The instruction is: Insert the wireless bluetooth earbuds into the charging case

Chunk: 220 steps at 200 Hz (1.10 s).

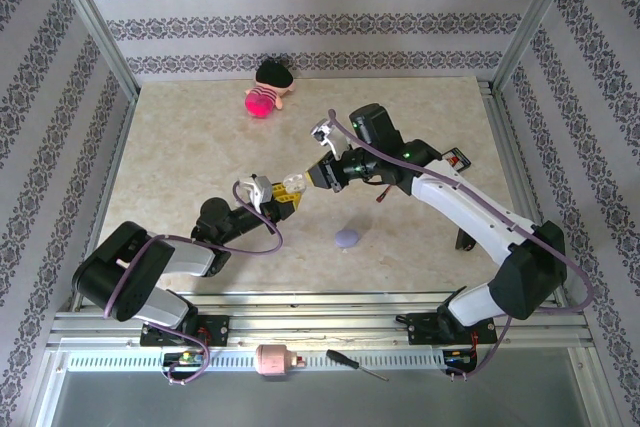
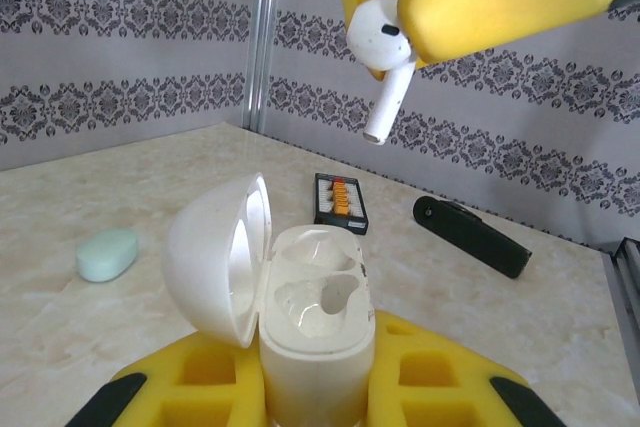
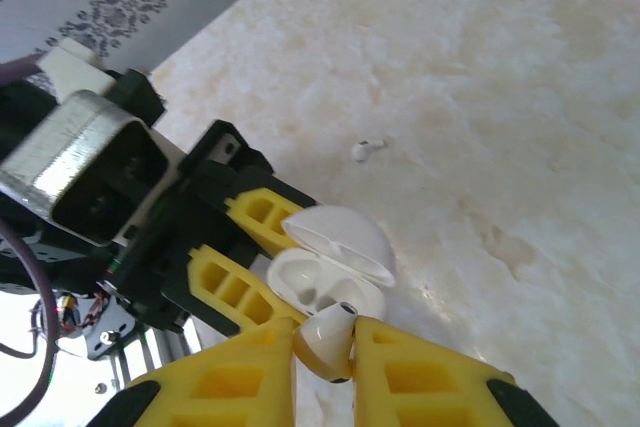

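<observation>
My left gripper (image 2: 315, 372) is shut on the base of a white charging case (image 2: 318, 317), holding it upright. Its lid (image 2: 215, 257) is swung open to the left and both sockets are empty. My right gripper (image 3: 325, 352) is shut on a white earbud (image 3: 332, 335), pinched between its yellow fingers (image 3: 235, 377). In the left wrist view that earbud (image 2: 383, 52) hangs stem down above and a little right of the case. The top view shows the two grippers (image 1: 268, 197) (image 1: 298, 183) meeting at mid-table. Another earbud (image 3: 367, 149) lies loose on the table beyond the case (image 3: 325, 282).
A lavender case (image 1: 347, 238) lies on the table near the grippers, and a mint case (image 2: 107, 254) lies left of the held one. A pink and black toy (image 1: 266, 95) sits at the back. A small black tray with orange pieces (image 2: 340, 202) and a black bar (image 2: 470, 235) lie behind the case.
</observation>
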Tool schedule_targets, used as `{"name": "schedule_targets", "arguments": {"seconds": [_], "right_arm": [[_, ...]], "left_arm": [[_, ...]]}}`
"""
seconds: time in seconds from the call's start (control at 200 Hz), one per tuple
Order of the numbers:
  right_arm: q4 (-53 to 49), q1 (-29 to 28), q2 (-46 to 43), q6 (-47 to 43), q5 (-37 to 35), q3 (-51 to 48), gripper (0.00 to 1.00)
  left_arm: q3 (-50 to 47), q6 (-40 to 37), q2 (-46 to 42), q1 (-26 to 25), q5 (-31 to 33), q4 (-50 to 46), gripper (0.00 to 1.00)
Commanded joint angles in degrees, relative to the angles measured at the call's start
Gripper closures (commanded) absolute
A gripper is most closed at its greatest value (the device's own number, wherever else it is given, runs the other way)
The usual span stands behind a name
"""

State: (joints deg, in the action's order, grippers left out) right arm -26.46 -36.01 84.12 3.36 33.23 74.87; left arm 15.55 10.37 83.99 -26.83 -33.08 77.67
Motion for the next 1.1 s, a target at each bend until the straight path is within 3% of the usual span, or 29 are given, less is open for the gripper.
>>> {"name": "schedule_targets", "arguments": {"seconds": [0.0, 1.094], "right_arm": [[2.99, -0.97, 1.22, 1.37, 3.39, 0.01, 0.83], [-2.69, -1.79, 6.56, 0.85, 7.7, 2.4, 0.84]], "left_arm": [[1.23, 1.45, -0.2, 0.29, -1.99, 4.16, 0.88], [1.43, 0.45, -0.38, -0.07, -0.24, 4.15, 0.89]]}}
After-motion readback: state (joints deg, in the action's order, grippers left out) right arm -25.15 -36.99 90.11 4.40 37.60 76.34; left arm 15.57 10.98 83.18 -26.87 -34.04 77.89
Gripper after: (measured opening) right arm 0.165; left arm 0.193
